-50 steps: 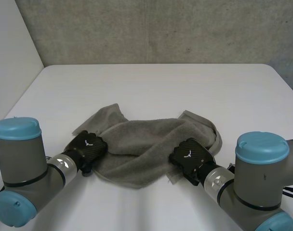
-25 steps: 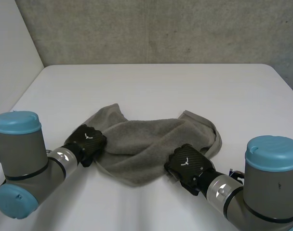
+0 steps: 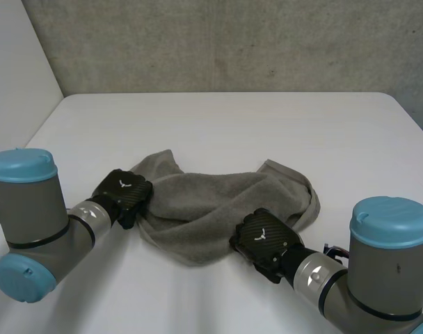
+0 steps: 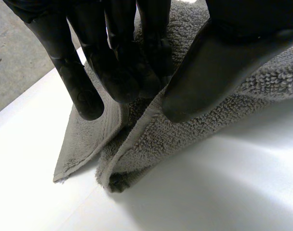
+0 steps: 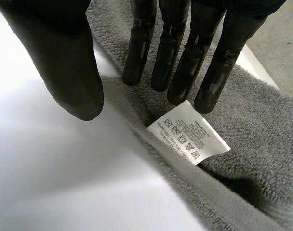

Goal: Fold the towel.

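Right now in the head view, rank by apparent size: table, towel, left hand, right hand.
1. table, by far the largest.
2. towel.
3. right hand and left hand: near alike. The right looks slightly bigger, but it sits nearer the camera, so I won't rank them.

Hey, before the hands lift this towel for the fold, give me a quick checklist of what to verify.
1. Left hand grips towel: ok, fingers and thumb pinch a raised fold at its left edge.
2. Right hand grips towel: not ok, fingers straight over the cloth, thumb over the table, towel edge flat between them.
3. Towel spread flat: not ok, bunched and creased.
4. Towel well inside the table's edges: ok.
5. Label free of the right fingers: cannot tell, it lies right at their tips.
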